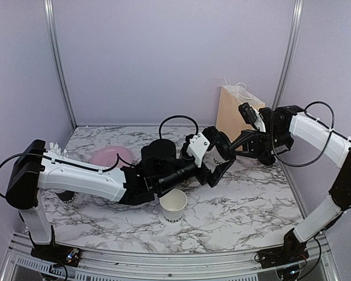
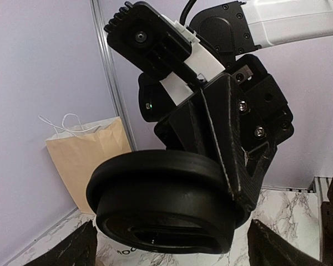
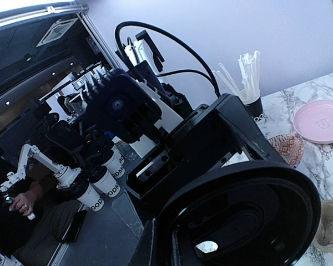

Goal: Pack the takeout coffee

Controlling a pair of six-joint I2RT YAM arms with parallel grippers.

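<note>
Above the middle of the table (image 1: pixel 251 205) the two arms meet nose to nose, with the black lid (image 2: pixel 161 205) in the air between them. The right gripper (image 2: pixel 238 188) appears to pinch the lid by its rim, one finger lying across the edge while the other is hidden beneath. The left gripper (image 2: pixel 175 252) has its fingers (image 2: pixel 72 249) spread wide on either side of the lid, holding nothing. This looks like a hand-over. The lidless white cup (image 1: pixel 173 206) stands upright on the marble just in front of the left forearm. Capping has yet to be done, and after it the packing. The next move calls for the left fingers to close squarely on the rim before the right lets go, or the lid may tip and drop. Bare marble lies to the right of the cup, giving room to descend. The left forearm crowds the cup from behind. The pink plate (image 1: pixel 111 157) sits back-left, and the paper bag (image 1: pixel 237 108) stands at the back wall, close behind the right arm.
</note>
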